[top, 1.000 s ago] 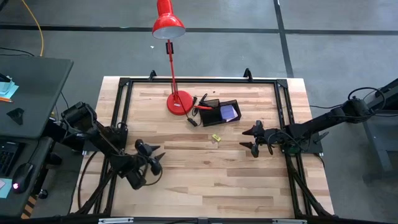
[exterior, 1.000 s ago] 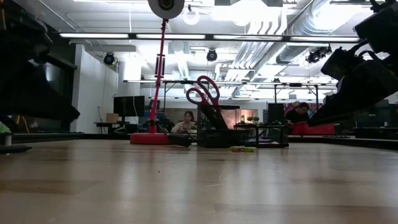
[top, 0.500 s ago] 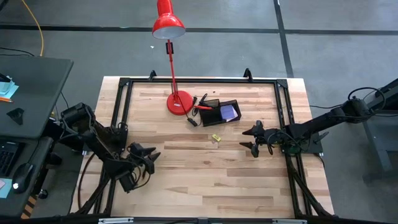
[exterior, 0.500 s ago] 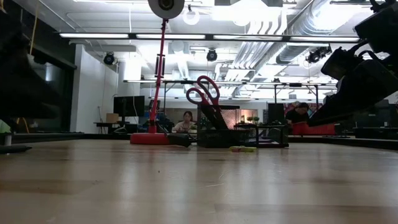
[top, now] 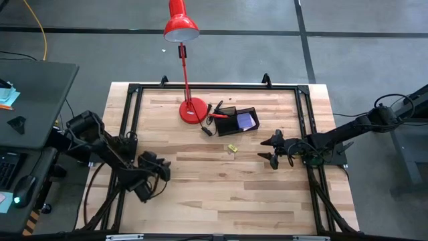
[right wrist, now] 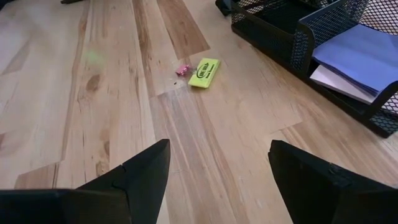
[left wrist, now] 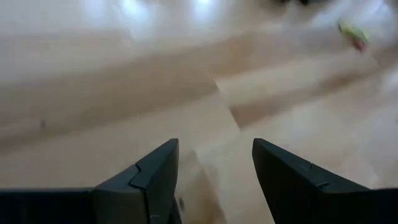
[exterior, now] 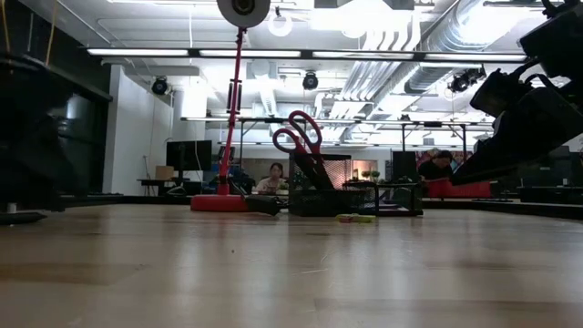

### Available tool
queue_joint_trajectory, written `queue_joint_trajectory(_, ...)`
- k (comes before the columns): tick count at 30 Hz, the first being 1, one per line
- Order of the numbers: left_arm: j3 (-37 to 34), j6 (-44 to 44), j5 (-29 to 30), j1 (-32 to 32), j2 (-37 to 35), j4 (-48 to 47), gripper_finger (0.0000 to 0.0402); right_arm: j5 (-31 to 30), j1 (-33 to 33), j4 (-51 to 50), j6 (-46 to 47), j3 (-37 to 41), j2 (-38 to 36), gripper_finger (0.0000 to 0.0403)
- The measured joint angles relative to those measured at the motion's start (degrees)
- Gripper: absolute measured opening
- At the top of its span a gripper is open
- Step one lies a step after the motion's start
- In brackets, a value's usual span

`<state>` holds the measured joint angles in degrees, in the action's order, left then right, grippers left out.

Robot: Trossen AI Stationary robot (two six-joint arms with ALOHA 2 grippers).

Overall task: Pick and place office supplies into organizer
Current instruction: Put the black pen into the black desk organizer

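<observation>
Near done: small yellow flat piece lies on wooden tabletop beside black mesh organizer. Right gripper near, jaws wide, empty; left gripper farther off, half open, empty. Next: reach, pinch low.

Even overhead light, bright ceiling strips glaring in low view. Left wrist view motion-blurred throughout; table smeared. Right wrist view crisp, soft shadows.

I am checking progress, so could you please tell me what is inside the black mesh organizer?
The black mesh organizer holds red-handled scissors standing upright and a purple-blue square pad over white sheets. Its mesh walls hide anything lower.
</observation>
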<state>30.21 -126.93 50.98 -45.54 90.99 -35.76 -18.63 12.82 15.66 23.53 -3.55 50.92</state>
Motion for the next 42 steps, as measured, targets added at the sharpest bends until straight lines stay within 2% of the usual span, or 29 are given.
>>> queue_joint_trajectory(5,5.2,-6.8,-0.3,0.5,2.1,-11.8,0.0195,0.0,0.0,0.0,0.0,0.0,0.0,0.0261)
queue_joint_trajectory(10,15.5,-13.0,-3.5,0.4,9.5,-26.9,0.0195,0.0,0.0,-0.5,0.0,0.0,0.1,0.0261)
queue_joint_trajectory(15,24.1,-27.6,-11.3,0.6,17.4,-40.1,0.0195,0.0,0.0,-0.7,0.0,0.0,0.1,0.0261)
queue_joint_trajectory(17,26.5,-29.3,-11.4,0.5,19.0,-41.7,0.0195,0.0,0.0,-0.7,0.0,0.0,0.1,0.0261)
queue_joint_trajectory(23,29.3,-29.1,-6.0,0.2,19.7,-42.3,0.0195,0.0,0.0,-0.8,0.0,0.0,0.1,0.0261)
queue_joint_trajectory(30,29.4,-29.3,-5.9,0.2,19.7,-40.8,0.0195,0.0,0.0,-0.9,0.0,0.0,0.1,0.0261)
queue_joint_trajectory(36,32.0,-29.1,-9.6,-0.3,24.6,-40.1,0.0195,0.0,0.0,-0.9,0.0,0.0,0.1,0.0261)
queue_joint_trajectory(42,40.1,-34.3,-12.8,-0.7,32.2,-50.5,0.0195,0.0,0.0,-1.3,0.0,0.0,0.1,0.0261)
